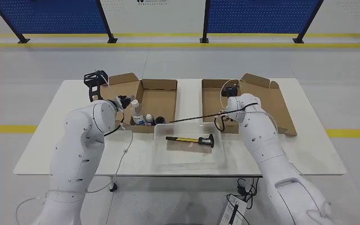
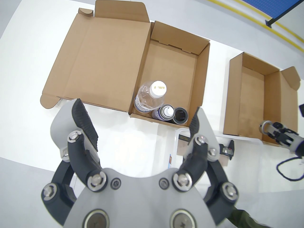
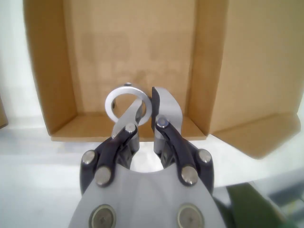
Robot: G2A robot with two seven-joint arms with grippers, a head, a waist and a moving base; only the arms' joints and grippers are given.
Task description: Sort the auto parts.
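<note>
Jaws on the right gripper point(image 3: 147, 105) are nearly closed, pinching a metal ring point(image 3: 128, 92) held over the right box point(image 3: 133, 36). Looks like the drop-off step: next comes lowering in and letting go. Left gripper point(image 2: 137, 107) hangs wide open and empty by the left box point(image 2: 171, 67) with its bottle point(image 2: 152, 96).

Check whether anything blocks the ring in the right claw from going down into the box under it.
Nothing visible does. The right claw holds the metal ring over the open cardboard box, and no object lies between them.
</note>
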